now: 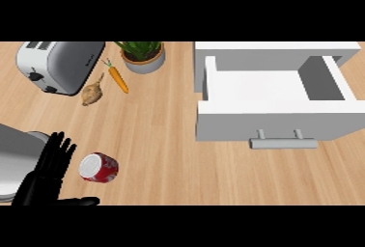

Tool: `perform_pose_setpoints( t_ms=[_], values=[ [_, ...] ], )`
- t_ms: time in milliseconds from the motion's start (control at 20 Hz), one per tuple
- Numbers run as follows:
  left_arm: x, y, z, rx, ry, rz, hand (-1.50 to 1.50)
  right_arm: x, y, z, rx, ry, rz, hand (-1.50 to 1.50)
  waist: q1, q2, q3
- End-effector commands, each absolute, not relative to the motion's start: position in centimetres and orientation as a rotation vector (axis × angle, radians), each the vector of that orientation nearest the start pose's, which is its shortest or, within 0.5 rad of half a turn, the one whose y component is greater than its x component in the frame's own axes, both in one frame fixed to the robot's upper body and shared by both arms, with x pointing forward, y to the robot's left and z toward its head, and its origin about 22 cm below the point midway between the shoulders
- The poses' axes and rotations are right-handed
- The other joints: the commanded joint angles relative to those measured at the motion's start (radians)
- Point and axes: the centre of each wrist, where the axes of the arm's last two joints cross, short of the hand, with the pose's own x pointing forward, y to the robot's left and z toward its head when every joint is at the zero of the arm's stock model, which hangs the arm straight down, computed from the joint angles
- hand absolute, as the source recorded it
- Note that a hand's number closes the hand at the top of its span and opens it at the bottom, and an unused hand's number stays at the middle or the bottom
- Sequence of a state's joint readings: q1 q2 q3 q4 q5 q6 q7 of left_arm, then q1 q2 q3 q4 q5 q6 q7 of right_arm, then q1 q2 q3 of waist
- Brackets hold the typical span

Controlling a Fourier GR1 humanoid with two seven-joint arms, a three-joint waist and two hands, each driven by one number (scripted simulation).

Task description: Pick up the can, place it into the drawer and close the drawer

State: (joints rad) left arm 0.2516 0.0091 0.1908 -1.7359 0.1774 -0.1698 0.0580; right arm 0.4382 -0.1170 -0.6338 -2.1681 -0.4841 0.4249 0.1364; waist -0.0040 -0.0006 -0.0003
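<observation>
Here left hand (49, 173) upright at lower left, fingers (60, 147) straight and spread, just beside red can (99, 167); drawer (274, 99) open.

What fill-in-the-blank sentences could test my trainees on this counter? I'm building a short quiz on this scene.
1. The drawer stands ____.
2. The red can lies just right of the robot's ____ hand.
3. The carrot lies between the toaster and the potted ____.
4. The drawer's handle faces the view's ____ edge.

Missing words: open; left; plant; lower
</observation>
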Motion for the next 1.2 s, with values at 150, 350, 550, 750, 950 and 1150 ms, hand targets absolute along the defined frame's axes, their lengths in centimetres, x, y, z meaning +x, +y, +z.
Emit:
perform_pose_setpoints(
  t_ms=[150,350,550,750,950,1150],
  values=[
    [17.8,31.6,-3.4,0.056,-1.484,0.239,-1.5,7.9,-40.2,9.9,-0.182,-1.783,-0.091,-1.5,0.0,0.0,0.0],
    [17.4,31.0,-5.5,0.048,-1.439,0.216,-1.5,6.7,-36.8,10.7,-0.209,-1.772,-0.089,-1.5,-0.002,0.0,0.0],
    [16.1,31.5,-9.0,0.027,-1.424,0.214,-1.5,7.7,-37.5,9.8,-0.198,-1.785,-0.105,-1.5,0.0,0.0,0.0],
    [17.3,33.3,-9.1,0.012,-1.409,0.227,-1.5,7.2,-36.7,11.1,-0.21,-1.78,-0.099,-1.5,0.0,0.0,0.0],
    [17.6,32.4,-10.8,0.001,-1.387,0.252,-1.5,7.6,-36.3,10.7,-0.209,-1.791,-0.092,-1.5,0.0,0.0,0.0],
    [17.4,32.2,-13.2,-0.031,-1.384,0.239,-1.5,6.7,-36.9,11.9,-0.202,-1.793,-0.107,-1.5,-0.003,0.0,0.0]
  ],
)
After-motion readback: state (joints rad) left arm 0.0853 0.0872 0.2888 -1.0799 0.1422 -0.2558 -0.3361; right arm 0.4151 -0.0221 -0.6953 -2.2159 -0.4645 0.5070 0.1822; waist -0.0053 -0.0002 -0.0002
